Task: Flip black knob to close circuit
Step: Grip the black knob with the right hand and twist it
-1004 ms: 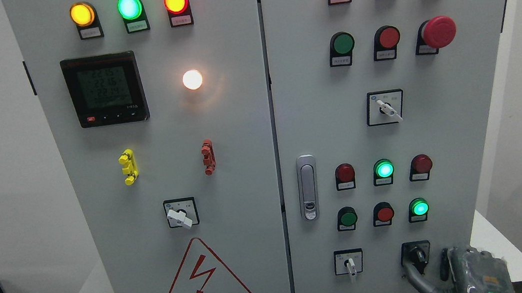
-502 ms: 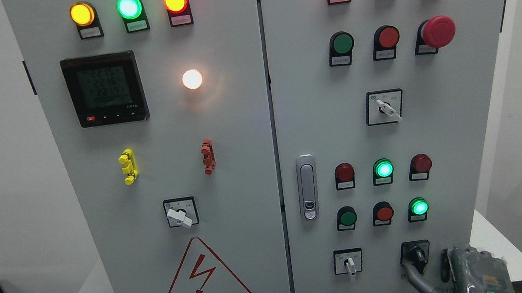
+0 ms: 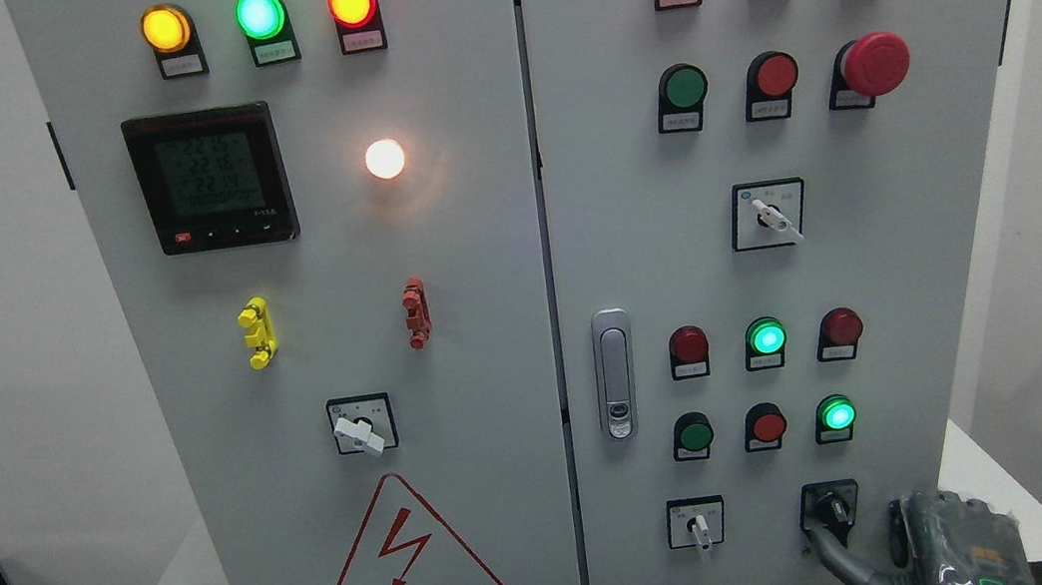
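Currently the right hand (image 3: 952,543) is sitting at the cabinet's (image 3: 474,238) lower right, one finger (image 3: 832,549) reaching up against the black knob (image 3: 834,510); how the other fingers are set cannot be told. Knob's long axis is running near vertical, tilted slightly, lower end toward the finger. Risk: a single-finger contact is likely slipping off the handle, or the hand is brushing the neighbouring white switch (image 3: 700,529).

Grey cabinet (image 3: 474,238), black knob (image 3: 832,505), red-outlined warning triangle (image 3: 413,563)
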Robot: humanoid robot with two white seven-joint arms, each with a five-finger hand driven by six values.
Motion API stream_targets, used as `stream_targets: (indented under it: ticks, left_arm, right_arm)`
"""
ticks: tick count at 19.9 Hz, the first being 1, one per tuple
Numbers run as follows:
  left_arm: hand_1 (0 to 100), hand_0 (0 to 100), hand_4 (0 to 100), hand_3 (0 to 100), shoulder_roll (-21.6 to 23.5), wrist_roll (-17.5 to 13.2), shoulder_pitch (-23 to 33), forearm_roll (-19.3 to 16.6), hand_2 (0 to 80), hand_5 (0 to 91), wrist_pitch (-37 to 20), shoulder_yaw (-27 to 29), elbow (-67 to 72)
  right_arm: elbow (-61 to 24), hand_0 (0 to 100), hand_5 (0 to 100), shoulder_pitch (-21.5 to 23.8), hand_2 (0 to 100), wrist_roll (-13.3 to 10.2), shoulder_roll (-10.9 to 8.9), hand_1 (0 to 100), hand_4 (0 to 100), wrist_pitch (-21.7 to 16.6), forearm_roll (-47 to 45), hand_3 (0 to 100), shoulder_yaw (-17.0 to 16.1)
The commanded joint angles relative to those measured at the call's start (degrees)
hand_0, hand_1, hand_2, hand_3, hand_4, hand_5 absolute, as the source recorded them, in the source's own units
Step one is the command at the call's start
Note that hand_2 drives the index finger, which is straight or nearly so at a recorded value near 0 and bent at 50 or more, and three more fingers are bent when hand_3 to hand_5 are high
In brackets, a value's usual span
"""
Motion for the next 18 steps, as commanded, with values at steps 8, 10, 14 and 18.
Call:
stream_targets:
  ticks: [8, 10, 14, 18]
  left_arm:
    - [0, 0, 0, 0, 0.0, 0.05, 0.0, -1.23, 0.0, 0.0, 0.03, -1.14, 1.23]
    - [0, 0, 0, 0, 0.0, 0.05, 0.0, -1.14, 0.0, 0.0, 0.03, -1.14, 1.23]
    - [0, 0, 0, 0, 0.0, 0.05, 0.0, -1.23, 0.0, 0.0, 0.03, -1.14, 1.23]
    - [0, 0, 0, 0, 0.0, 0.05, 0.0, -1.23, 0.0, 0.0, 0.03, -1.14, 1.23]
  right_arm:
    - [-0.09, 0, 74, -0.26, 76, 0.09, -0.44, 11, 76, 0.01, -0.22, 93, -1.12]
    - [-0.18, 0, 74, -0.35, 76, 0.18, -0.44, 11, 76, 0.01, -0.31, 93, -1.73]
    - [-0.18, 0, 74, -0.35, 76, 0.27, -0.53, 11, 76, 0.01, -0.4, 93, -1.91]
    - [-0.18, 0, 74, -0.7, 76, 0.44, -0.44, 11, 76, -0.43, -0.4, 93, -2.79]
